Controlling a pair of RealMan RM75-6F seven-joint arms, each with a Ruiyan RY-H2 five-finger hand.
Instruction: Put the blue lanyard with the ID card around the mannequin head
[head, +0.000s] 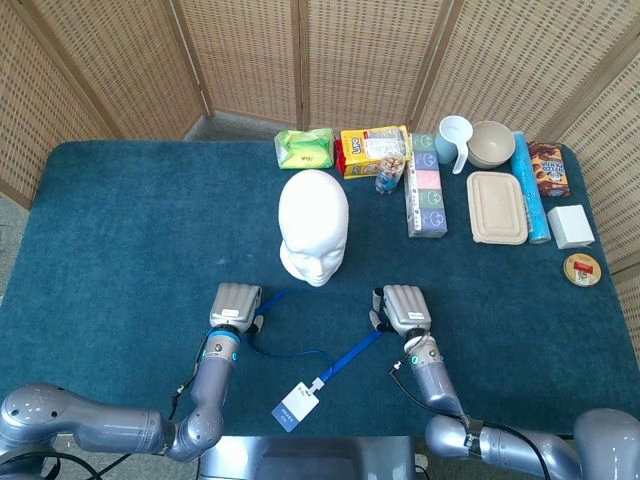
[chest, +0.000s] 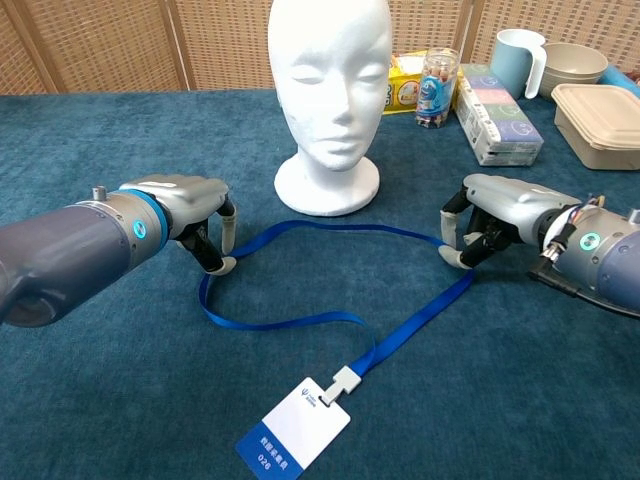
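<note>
The blue lanyard (chest: 330, 320) lies flat on the table in a loop in front of the white mannequin head (chest: 330, 60), which stands upright. Its ID card (chest: 293, 436) rests near the table's front edge (head: 295, 409). My left hand (chest: 185, 205) hovers palm down at the loop's left side, its fingertips (chest: 221, 264) beside the strap, thumb and fingers apart. My right hand (chest: 500, 215) sits palm down at the loop's right bend, with fingertips (chest: 455, 258) on either side of the strap and closed together on it. Both hands also show in the head view (head: 234, 304) (head: 404, 308).
Along the back of the table stand snack packs (head: 372, 150), a small jar (head: 390, 175), a box (head: 425, 198), a cup (head: 455, 135), a bowl (head: 491, 143), a lidded container (head: 497, 207) and a blue tube (head: 530, 185). A woven screen closes the far side.
</note>
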